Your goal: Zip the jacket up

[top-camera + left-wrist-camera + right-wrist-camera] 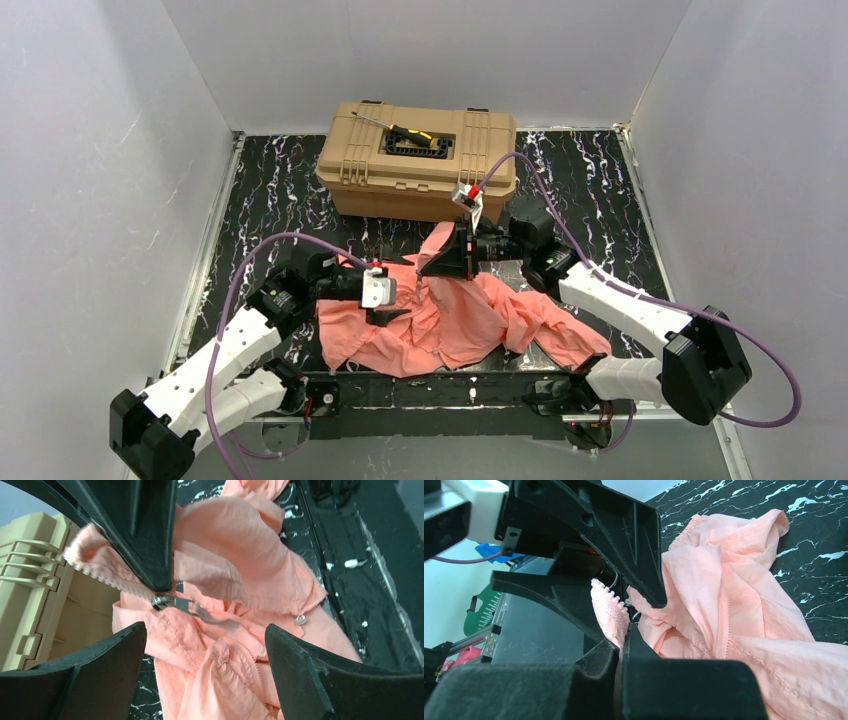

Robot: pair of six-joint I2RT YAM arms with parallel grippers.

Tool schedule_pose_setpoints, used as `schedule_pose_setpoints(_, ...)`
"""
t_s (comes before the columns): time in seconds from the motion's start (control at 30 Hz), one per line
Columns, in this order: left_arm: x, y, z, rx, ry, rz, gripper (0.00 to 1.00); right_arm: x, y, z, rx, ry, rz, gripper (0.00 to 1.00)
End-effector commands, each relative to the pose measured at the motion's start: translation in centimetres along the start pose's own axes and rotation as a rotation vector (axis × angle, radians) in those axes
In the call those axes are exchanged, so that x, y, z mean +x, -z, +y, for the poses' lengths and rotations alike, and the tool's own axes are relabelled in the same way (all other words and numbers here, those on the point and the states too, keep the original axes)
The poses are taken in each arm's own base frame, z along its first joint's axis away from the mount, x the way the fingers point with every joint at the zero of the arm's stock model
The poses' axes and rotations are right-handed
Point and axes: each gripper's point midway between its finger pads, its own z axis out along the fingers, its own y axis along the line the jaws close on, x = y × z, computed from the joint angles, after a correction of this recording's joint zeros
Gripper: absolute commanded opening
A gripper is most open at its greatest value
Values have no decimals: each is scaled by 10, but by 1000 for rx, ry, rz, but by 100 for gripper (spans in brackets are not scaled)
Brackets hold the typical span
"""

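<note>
Right wrist view: right gripper (621, 640) jaws pressed together on toothed zipper edge of jacket (734, 595). Left gripper (205, 630) jaws spread wide near metal slider (162, 601), apparently not touching it. Jacket salmon-pink, thin, crumpled, just beside tan toolbox (400, 175), on its near side.

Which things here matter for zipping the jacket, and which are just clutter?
Job: jacket; zipper slider; right gripper, shut on the zipper edge; left gripper, open near the slider.
Lying about: tan toolbox; screwdriver-like tool on its lid.
</note>
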Motion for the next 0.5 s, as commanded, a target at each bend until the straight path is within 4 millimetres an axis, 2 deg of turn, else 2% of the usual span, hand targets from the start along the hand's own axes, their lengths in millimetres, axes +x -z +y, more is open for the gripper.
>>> schedule_pose_setpoints(0.0,-43,4,13,-28,129,-126,76,-16,-2,5,-12,64,-53,1)
schedule_pose_setpoints(0.13,-60,5,16,-31,223,-181,37,-21,-2,6,3,92,-61,1)
schedule_pose_setpoints(0.17,-60,4,18,-41,252,-185,34,-22,-3,7,5,99,-60,1)
schedule_pose_setpoints(0.37,-61,4,28,-89,343,-173,38,-21,-6,13,-6,117,-48,1)
schedule_pose_setpoints(0.47,-56,5,34,-126,347,-152,48,-23,-6,15,-11,127,-51,1)
